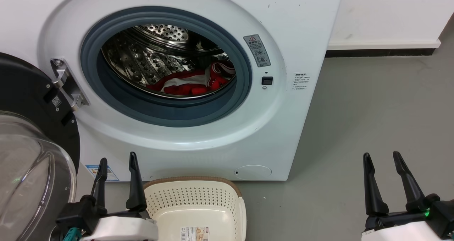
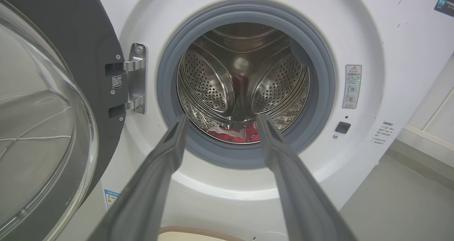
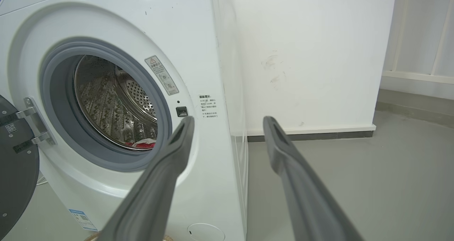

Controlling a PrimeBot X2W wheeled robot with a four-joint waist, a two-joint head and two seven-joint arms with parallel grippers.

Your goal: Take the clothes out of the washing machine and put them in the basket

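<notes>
We face the large white front-loading washing machine point(image 1: 294, 127) with its glass-domed door point(image 1: 32, 170) swung wide to our left. The soft bright red clothes point(image 1: 193, 85) with white panels lie low in the perforated steel drum point(image 1: 142, 60), behind the grey rubber ring point(image 1: 166, 111). The heap runs side to side along the drum's bottom, bunched higher toward its right end. The low cream-coloured plastic basket point(image 1: 195, 198) with perforated sides and a brown rim sits on the grey floor point(image 1: 354, 109) just before the machine, below the porthole, with no clothes in the part we see. Our left gripper point(image 1: 118, 156) hangs beside the basket's left edge, its jaws released and holding nothing. In the left wrist view the clothes show straight ahead between the two dark fingers. Our right gripper point(image 1: 380, 153), jaws likewise spread and empty, stands well off to the right over the floor, and in its wrist view the porthole lies away to the left. We judge the left arm the nearer one. Its move would be a reach forward over the ring's lower lip, then down onto the heap across its long axis.
</notes>
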